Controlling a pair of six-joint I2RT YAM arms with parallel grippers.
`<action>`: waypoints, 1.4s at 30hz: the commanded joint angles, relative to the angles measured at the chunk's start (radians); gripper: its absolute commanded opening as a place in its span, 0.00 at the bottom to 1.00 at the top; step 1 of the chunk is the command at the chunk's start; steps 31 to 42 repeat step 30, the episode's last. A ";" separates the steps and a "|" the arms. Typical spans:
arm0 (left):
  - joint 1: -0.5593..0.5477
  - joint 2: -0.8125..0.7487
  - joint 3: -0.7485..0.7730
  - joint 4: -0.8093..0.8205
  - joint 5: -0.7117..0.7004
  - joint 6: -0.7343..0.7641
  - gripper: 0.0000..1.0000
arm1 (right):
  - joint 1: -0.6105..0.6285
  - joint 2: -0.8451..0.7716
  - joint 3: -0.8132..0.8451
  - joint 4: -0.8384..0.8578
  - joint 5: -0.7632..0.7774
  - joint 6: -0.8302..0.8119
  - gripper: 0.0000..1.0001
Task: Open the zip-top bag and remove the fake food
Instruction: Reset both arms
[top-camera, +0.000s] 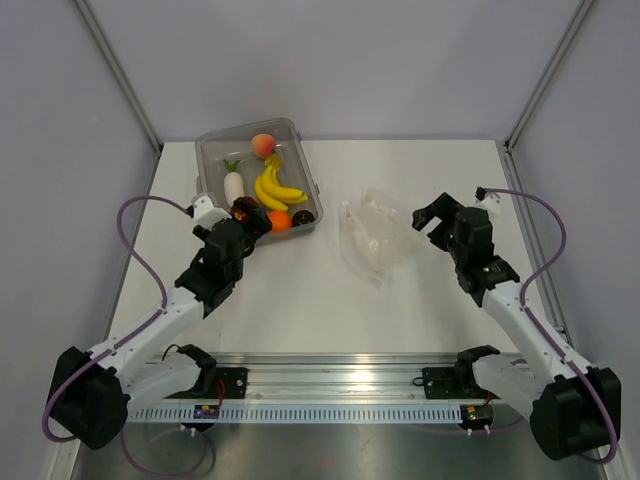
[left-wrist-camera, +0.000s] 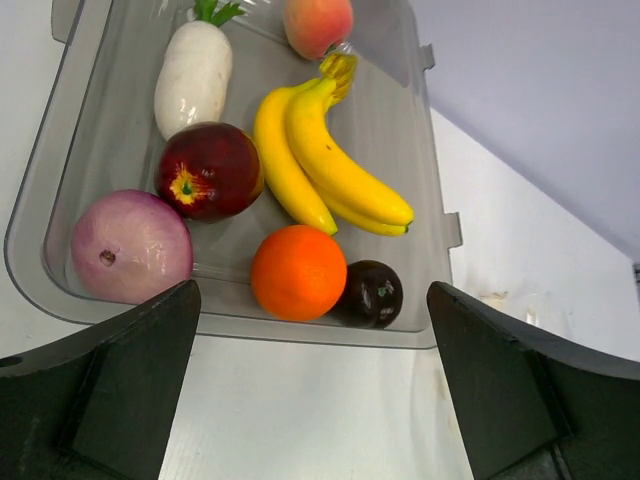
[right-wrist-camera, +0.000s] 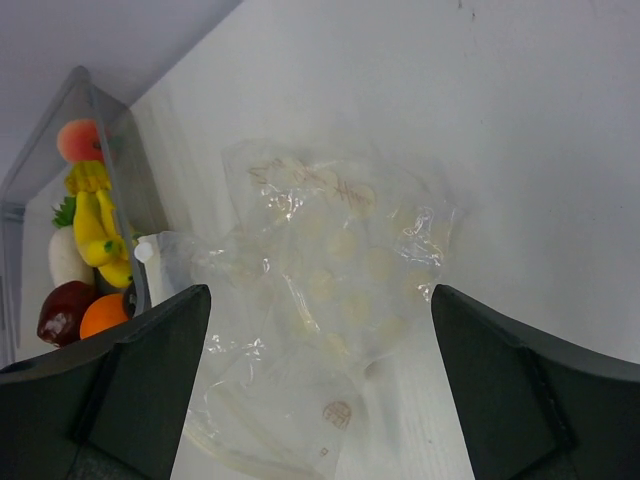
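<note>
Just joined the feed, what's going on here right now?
Neither arm is holding anything. The zip-top bag lies crumpled on the table and looks empty, with the right gripper open beside it. The fake food sits in the clear tub, and the left gripper is open at the tub's near edge.

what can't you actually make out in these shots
Top view: the left pincer covers the purple onion and part of the red apple in the tub.
Left wrist view: the top edge cuts off the radish leaves and the peach.
Right wrist view: crinkles and glare on the zip-top bag hide whether its zip is open or anything remains inside.
</note>
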 joint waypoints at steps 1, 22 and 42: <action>-0.003 -0.116 -0.089 0.178 0.041 0.060 0.99 | -0.002 -0.130 -0.082 0.197 -0.002 -0.030 0.99; -0.005 -0.315 -0.410 0.726 0.217 0.220 0.99 | -0.002 -0.569 -0.313 0.296 0.178 -0.001 0.99; -0.003 -0.310 -0.400 0.704 0.211 0.211 0.99 | -0.002 -0.541 -0.291 0.268 0.196 0.010 0.99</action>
